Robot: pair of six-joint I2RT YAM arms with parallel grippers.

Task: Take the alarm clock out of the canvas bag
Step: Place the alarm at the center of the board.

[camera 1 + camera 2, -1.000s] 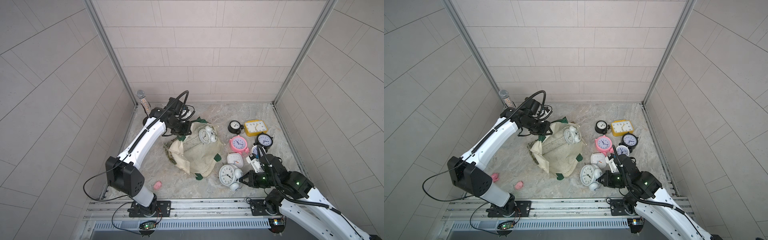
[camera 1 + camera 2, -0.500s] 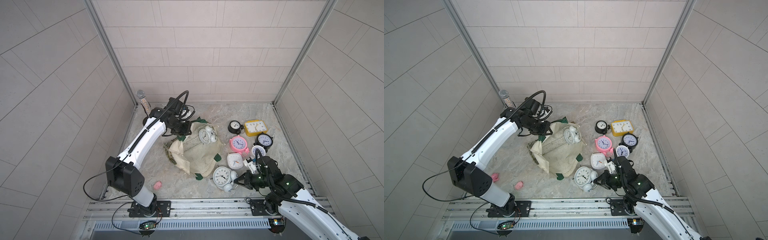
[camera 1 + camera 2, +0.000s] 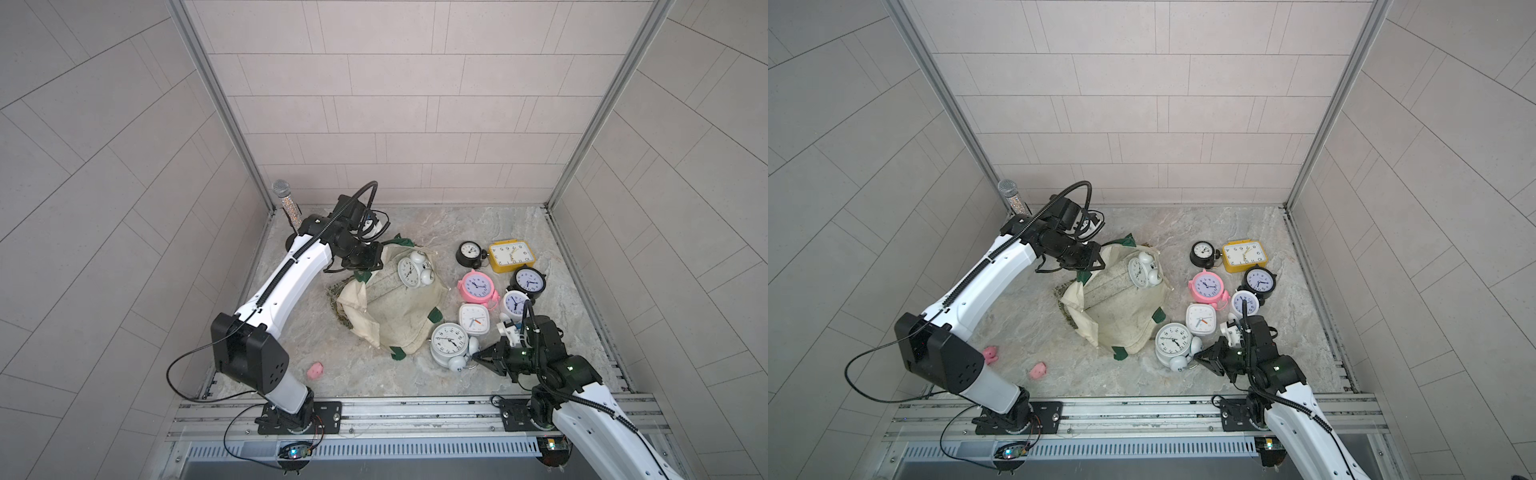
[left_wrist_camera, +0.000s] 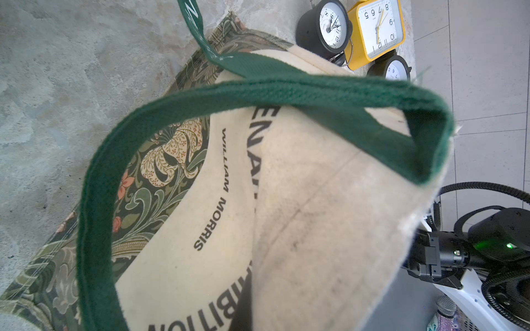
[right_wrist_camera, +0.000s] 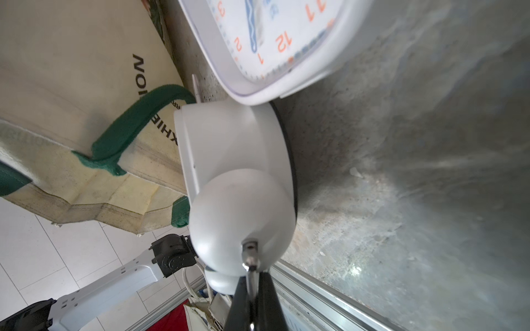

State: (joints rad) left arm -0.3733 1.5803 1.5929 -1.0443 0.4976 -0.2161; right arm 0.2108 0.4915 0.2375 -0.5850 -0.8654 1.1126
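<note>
The right claw (image 3: 477, 356) has shifted its gripped white twin-bell clock (image 3: 447, 341) slightly closer to the canvas bag (image 3: 399, 320)

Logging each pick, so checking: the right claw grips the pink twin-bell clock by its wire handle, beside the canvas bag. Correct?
No. The clock in the right claw is the white clock, not pink; both top views show it. The pink clock sits farther back, away from the claw. The rest holds: gripped at its wire handle, beside the canvas bag.

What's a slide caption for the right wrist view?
Right claw shut on the wire handle of a white twin-bell alarm clock, beside the canvas bag and a square clock.
</note>
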